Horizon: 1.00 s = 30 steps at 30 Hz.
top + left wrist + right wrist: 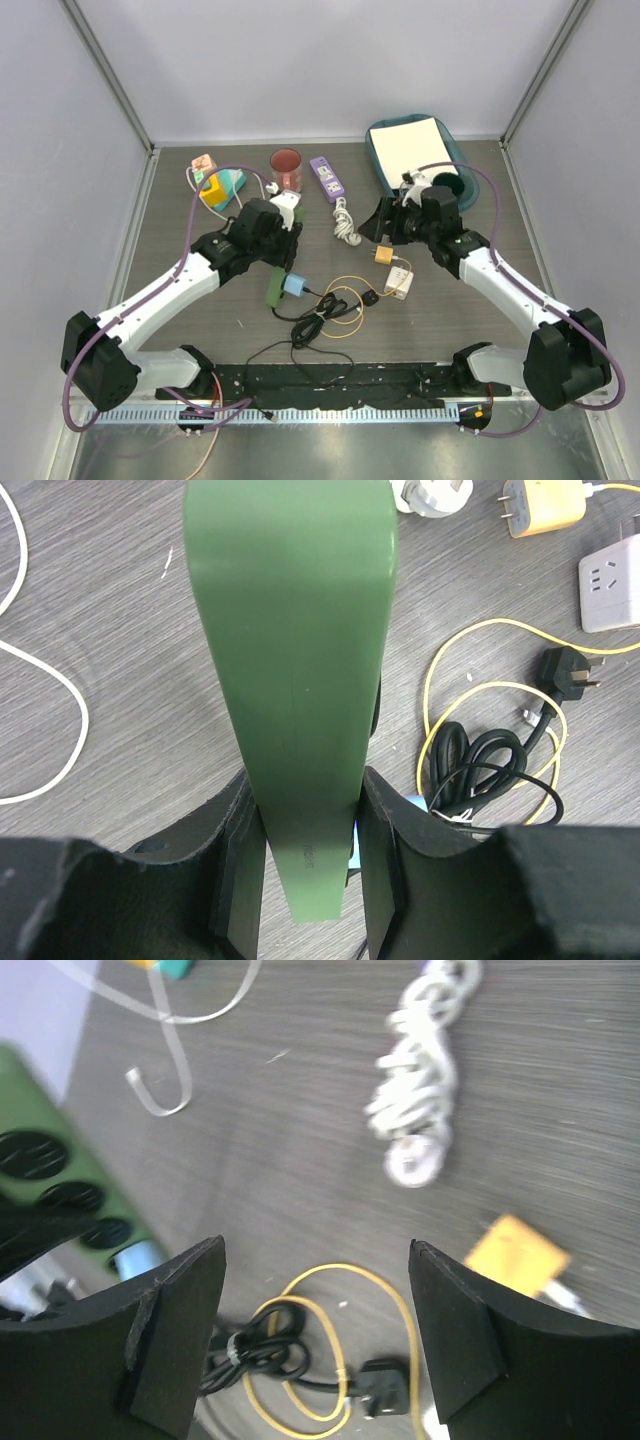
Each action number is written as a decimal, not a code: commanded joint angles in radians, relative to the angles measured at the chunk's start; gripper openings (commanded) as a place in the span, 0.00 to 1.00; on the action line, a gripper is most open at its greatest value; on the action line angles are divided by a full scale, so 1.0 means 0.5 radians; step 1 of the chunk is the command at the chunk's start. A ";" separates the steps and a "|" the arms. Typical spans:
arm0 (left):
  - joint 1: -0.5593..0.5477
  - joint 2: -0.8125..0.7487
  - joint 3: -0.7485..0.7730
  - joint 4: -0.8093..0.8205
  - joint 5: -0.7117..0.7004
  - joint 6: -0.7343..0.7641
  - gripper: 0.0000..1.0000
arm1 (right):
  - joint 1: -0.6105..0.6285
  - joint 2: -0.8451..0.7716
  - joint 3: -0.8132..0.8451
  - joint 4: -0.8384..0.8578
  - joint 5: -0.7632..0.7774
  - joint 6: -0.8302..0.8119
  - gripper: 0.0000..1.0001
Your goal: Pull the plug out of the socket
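Left gripper (310,780) is clamped on the green power strip (274,288), mid-desk, long axis running far edge to near edge. Plug (296,285) sits on its right side, facing the right gripper (383,232), which is wide open, empty, and best placed for the pull.

Right wrist view — right hand (315,1255) with both dark fingers (175,1340) spread wide above the grey counter (300,1130).
Between the fingers lie a yellow cable (395,1305) loop, a bundled black cord (250,1345) and a black plug (385,1392). Far left, blurred — the green socket (60,1175) with three round outlets showing, and the pale-blue plug (140,1258) seated at its lower end. A coiled white cord (420,1070) lies upper right, with a yellow cube (515,1250) below it.
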 commanded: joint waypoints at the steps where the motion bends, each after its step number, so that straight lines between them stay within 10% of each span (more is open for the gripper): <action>1: 0.004 -0.115 -0.023 0.200 0.109 0.023 0.00 | 0.245 -0.062 -0.020 0.266 -0.371 0.157 0.80; 14: 0.007 -0.241 -0.102 0.372 0.283 -0.010 0.00 | 0.759 0.251 -0.343 1.261 -0.270 0.391 0.78; 30: 0.007 -0.272 -0.124 0.400 0.262 -0.017 0.00 | 1.072 0.619 -0.260 1.384 -0.073 0.504 0.68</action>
